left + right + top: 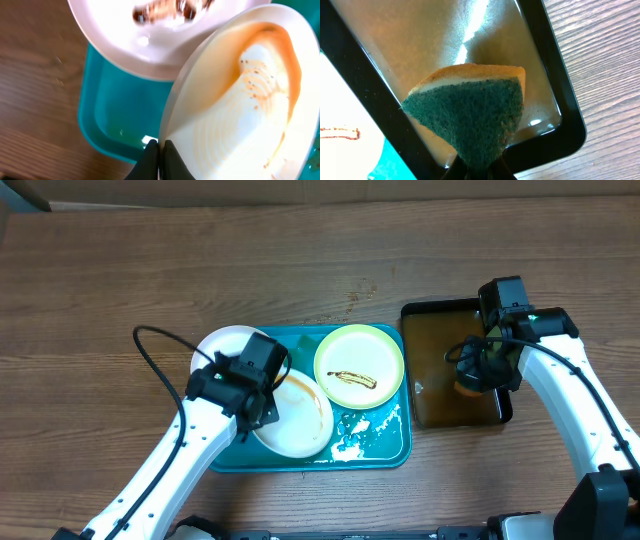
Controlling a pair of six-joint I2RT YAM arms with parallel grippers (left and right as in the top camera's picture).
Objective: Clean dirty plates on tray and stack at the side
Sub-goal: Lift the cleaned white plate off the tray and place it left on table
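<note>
The turquoise tray (385, 452) holds three plates. A white plate (222, 345) with brown smears lies at the tray's left end. A second white plate (300, 420) with an orange-brown sauce ring overlaps it. A pale green plate (360, 362) with a brown smear sits at the right. My left gripper (159, 146) is shut on the rim of the sauce-ringed plate (240, 115), which stands tilted in the left wrist view. My right gripper (482, 172) is shut on a green and yellow sponge (470, 110) over the black tray (440, 380).
The black tray (555, 90) holds brownish water and sits right of the turquoise tray. White foam (352, 435) lies in the turquoise tray's front right corner. Brown wooden table (120, 280) surrounds both trays.
</note>
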